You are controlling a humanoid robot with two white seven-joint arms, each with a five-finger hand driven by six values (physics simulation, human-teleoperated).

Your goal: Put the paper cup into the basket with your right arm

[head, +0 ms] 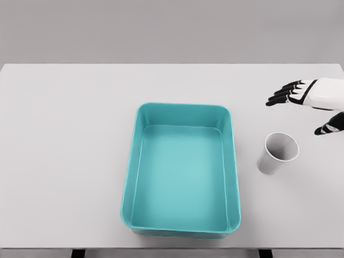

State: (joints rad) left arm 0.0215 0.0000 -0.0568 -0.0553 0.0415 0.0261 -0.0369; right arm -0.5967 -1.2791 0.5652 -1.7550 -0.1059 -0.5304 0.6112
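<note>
Paper cup (278,153) stands upright on the surface (64,134), mouth open to the camera, at about 3 o'clock from the basket (141,119). Cup is near the basket's right wall but not touching it; a strip of bare surface lies between them. Nothing is inside the cup that I can see.

Basket is a teal rectangular tub, open top, sitting mid-surface, holding nothing.

Right hand (309,102) enters from the right edge at about 1 o'clock from the cup, apart from it. Fingers (282,95) are spread and extended toward 9 o'clock; thumb (327,128) hangs lower, toward the cup. It holds nothing, no contact with the cup. Whether the hand is above surface level or down near it cannot be told from this single view.

Left arm: not in view.

Judgement: approach step, grasp not yet made.

Risks from here:
- Cup looks light and thin-walled. A side-on brush from the thumb or knuckles during descent would likely tip it or slide it toward 9 o'clock against the basket wall.
- Closing too hard could crush the rim and let it slip out.
- Closing off-centre, on the rim only, could flip the cup.
- Low carry height toward 9 o'clock risks clipping the basket's right wall and knocking the cup loose.
</note>
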